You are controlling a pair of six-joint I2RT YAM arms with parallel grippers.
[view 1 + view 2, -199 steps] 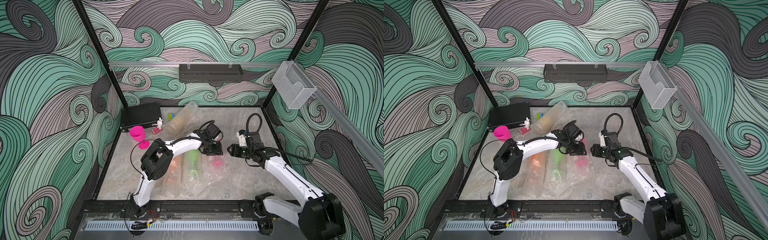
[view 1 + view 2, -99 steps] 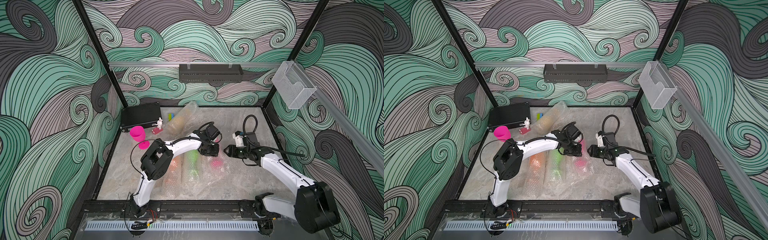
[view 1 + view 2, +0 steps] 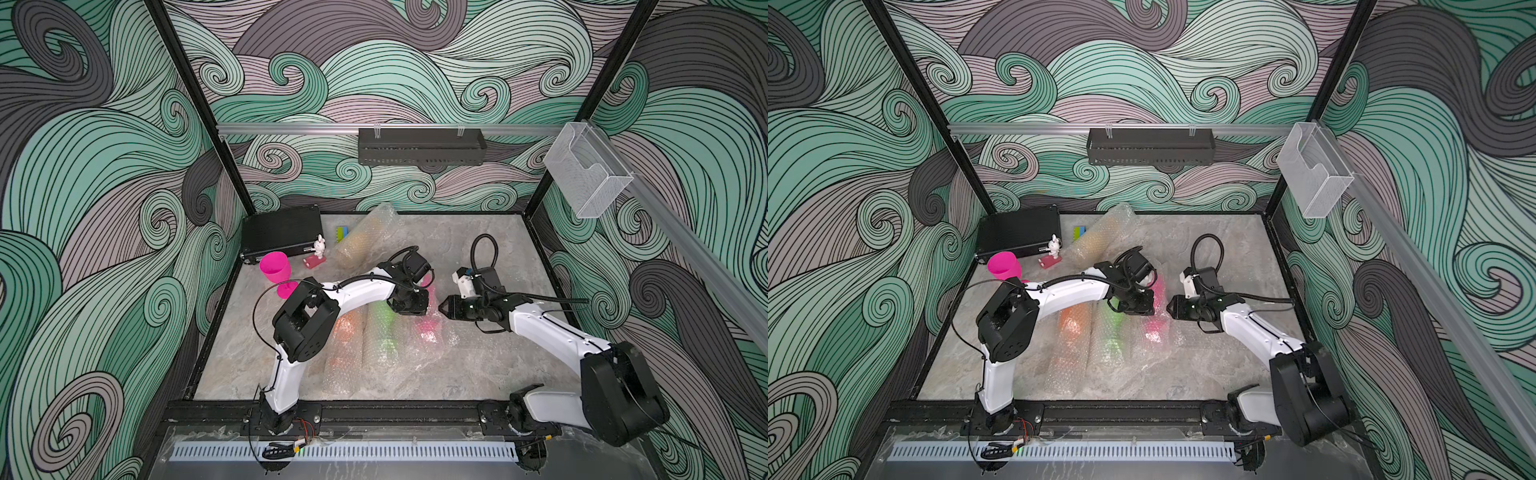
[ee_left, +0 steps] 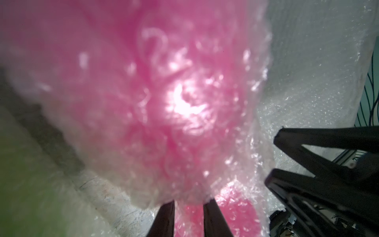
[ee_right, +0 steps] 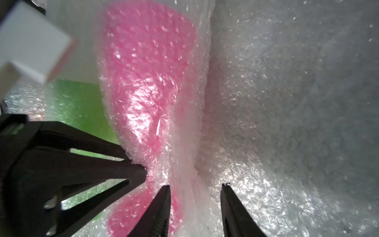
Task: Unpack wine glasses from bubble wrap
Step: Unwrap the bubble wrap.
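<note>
A bare magenta wine glass [image 3: 274,269] [image 3: 1003,266] stands upright at the left of the table. In both top views, glasses lie in bubble wrap side by side mid-table: orange [image 3: 345,330], lime green [image 3: 384,324] and magenta [image 3: 428,322] [image 3: 1154,328]. My left gripper [image 3: 411,309] [image 4: 189,217] is shut on the bubble wrap [image 4: 235,143] at the magenta glass's narrow stem end. My right gripper [image 3: 441,307] [image 5: 195,197] is open just to the right of it, with a fold of that wrap [image 5: 184,164] between its fingers. Another wrapped sleeve [image 3: 359,241] lies at the back.
A black case [image 3: 282,232] lies in the back left corner, with a white rabbit figurine [image 3: 319,246] and a green-and-blue block [image 3: 341,233] beside it. A black tray [image 3: 422,145] hangs on the back wall and a clear holder [image 3: 586,174] on the right rail.
My left gripper has closed on the wrap around the magenta glass. The right gripper has moved left up to that wrap and its jaws have narrowed.
</note>
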